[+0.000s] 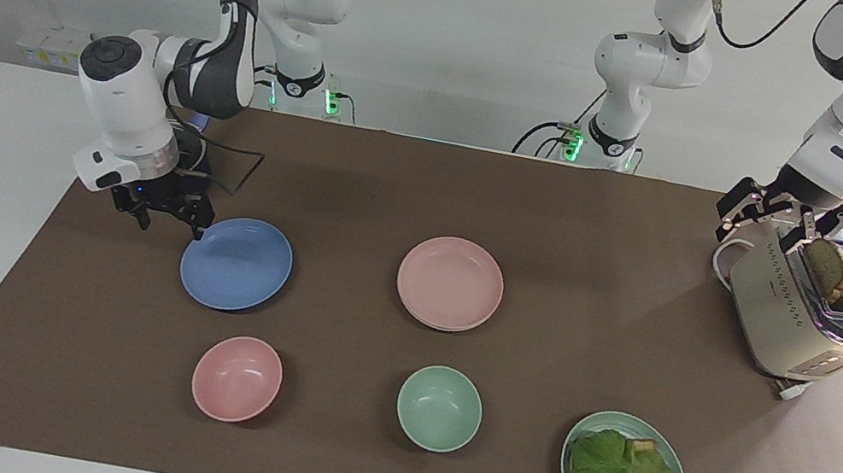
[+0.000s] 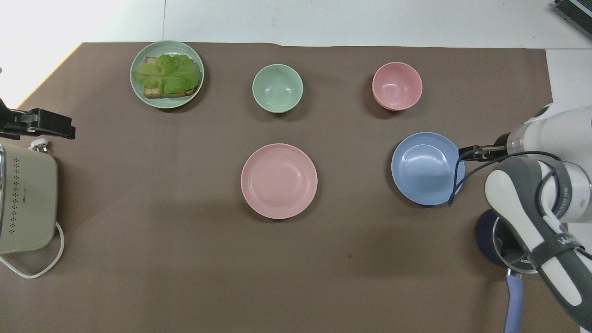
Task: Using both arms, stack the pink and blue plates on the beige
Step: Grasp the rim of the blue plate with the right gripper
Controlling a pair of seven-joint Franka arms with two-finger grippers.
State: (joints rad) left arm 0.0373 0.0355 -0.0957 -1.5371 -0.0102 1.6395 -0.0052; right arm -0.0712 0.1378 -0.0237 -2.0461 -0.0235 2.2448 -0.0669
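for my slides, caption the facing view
Right gripper open at the blue plate rim; left gripper open over the toaster.

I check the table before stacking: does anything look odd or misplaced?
Nothing is spilled or askew. Only the shallow round pale pink plate looks doubled: a paler rim shows under its edge, perhaps another plate.

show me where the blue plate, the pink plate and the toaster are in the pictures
blue plate [image 1: 236,265], facing view, middle of its inner floor.
pink plate [image 1: 451,282], facing view, middle of its inner floor.
toaster [image 1: 773,318], facing view, its beige side wall.
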